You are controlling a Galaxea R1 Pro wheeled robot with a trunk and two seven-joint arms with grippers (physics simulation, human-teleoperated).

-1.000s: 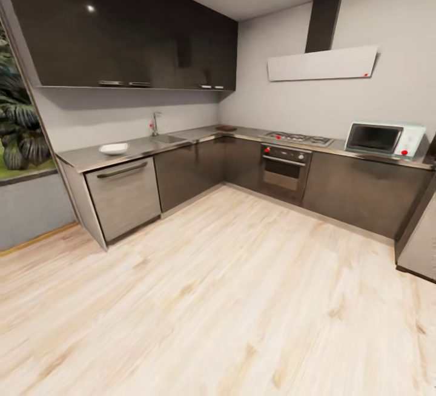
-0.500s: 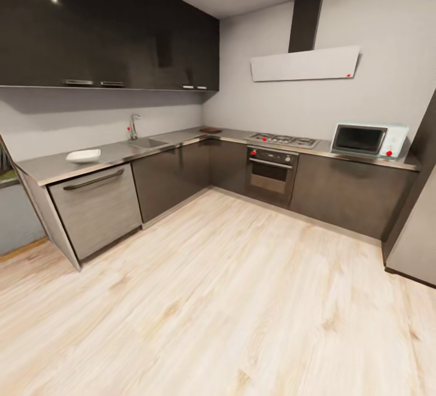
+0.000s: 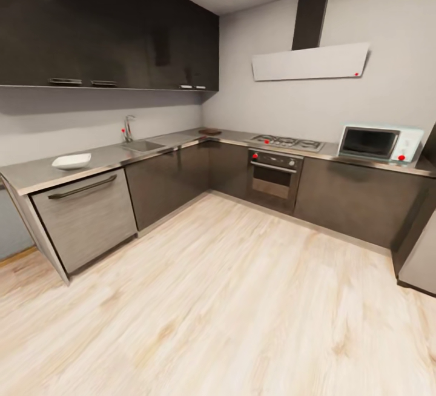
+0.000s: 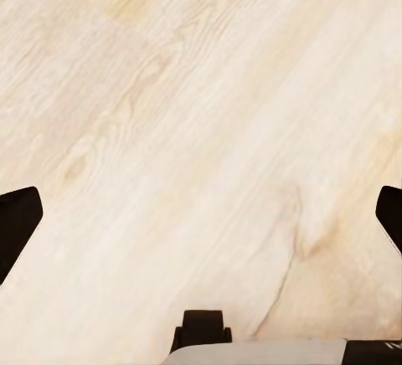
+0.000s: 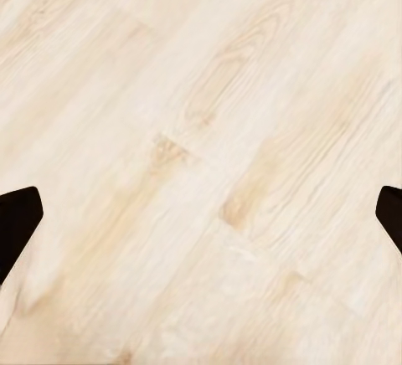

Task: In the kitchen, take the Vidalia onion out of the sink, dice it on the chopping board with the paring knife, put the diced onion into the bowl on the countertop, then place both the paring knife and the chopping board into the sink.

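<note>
Bowl on tabletop left of sink; board at corner, axis unreadable; both wrists over floor, fingers spread wide, holding nothing

Left claw spread wide, right claw spread wide, both facing down

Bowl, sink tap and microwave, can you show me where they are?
bowl (image 3: 71,161), head view, its white rim.
faucet (image 3: 128,128), head view, its chrome neck.
microwave (image 3: 380,143), head view, its dark door.

Head camera faces kitchen; wrist cameras face the floor.
</note>
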